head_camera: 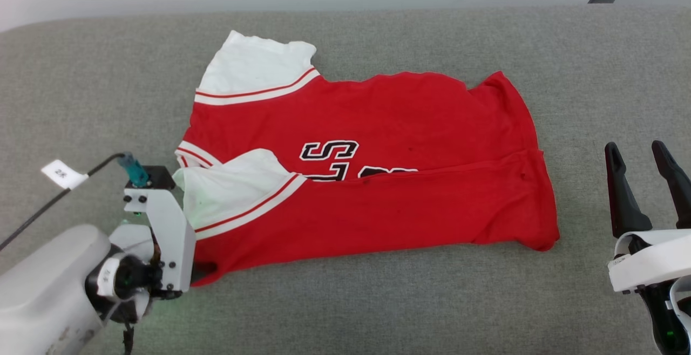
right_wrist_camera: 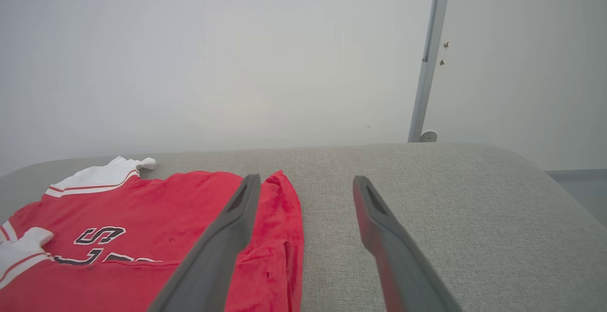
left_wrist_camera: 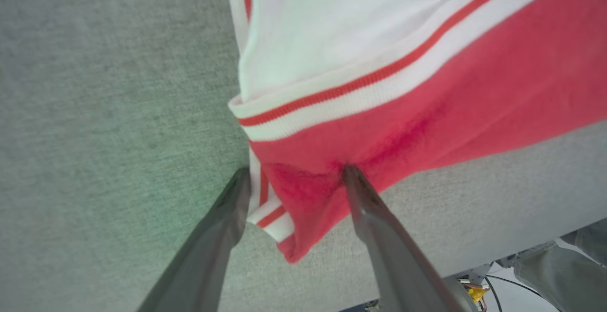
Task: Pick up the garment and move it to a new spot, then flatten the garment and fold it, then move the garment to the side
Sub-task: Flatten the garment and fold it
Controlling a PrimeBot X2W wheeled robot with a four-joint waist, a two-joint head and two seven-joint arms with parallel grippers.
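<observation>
The garment (head_camera: 378, 128) is a red jersey with white sleeves and black "S" lettering, lying across the grey padded table (head_camera: 378, 301) with its near half doubled over the chest print. My left wrist (head_camera: 162, 231) hangs over the garment's near left corner. In the left wrist view my left gripper (left_wrist_camera: 294, 174) is open, its two fingers straddling the garment's (left_wrist_camera: 427, 89) striped corner, and the right fingertip (left_wrist_camera: 353, 179) touches the red cloth. My right gripper (head_camera: 636, 152) stands open off the garment's right end, holding nothing, also seen as the right gripper (right_wrist_camera: 306, 181) beside the red hem (right_wrist_camera: 284, 217).
A grey metal post (right_wrist_camera: 429, 56) rises behind the table's far right. A black cable with a white tag (head_camera: 62, 174) runs to my left wrist. The table's near edge (left_wrist_camera: 474, 260) lies close to the left gripper, with wires below it.
</observation>
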